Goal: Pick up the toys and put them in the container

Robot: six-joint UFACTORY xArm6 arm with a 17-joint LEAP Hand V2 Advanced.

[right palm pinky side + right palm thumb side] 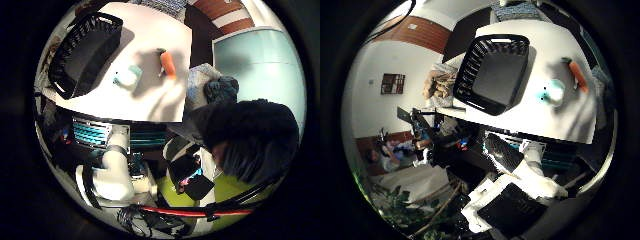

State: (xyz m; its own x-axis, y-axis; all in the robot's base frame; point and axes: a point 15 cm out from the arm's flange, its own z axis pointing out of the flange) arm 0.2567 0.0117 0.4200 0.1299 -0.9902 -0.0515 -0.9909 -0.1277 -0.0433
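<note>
A: Toys on the white table [107, 100] number two: one orange carrot-shaped toy [168, 64] with a dark green tip, and one pale teal-and-white toy [127, 77]. One black slatted container [492, 72] stands on the same table. How do they lie relative to one another?

B: The container sits toward one end of the tabletop, upright, its interior dark and showing nothing inside from my palm. The teal-and-white toy lies on the bare surface beside the container, apart from its wall. The carrot toy lies farther along, just beyond the teal one, near the table's edge. The two toys are near each other but not touching.

A: And where are they relative to my hand?

B: Well apart from it. Both toys and the container appear small in my palm views, so my palm is far above the table, not close to any of them. Nothing is held against the palm.

A: State of my fingers?

B: I cannot tell; the white and black parts in view belong to my arm and body, and no finger posture shows clearly.

A: Appearance of the toys?

B: The carrot is a slim, tapered orange piece. The teal toy is rounded, lighter at its middle; finer detail is too small to make out.
</note>
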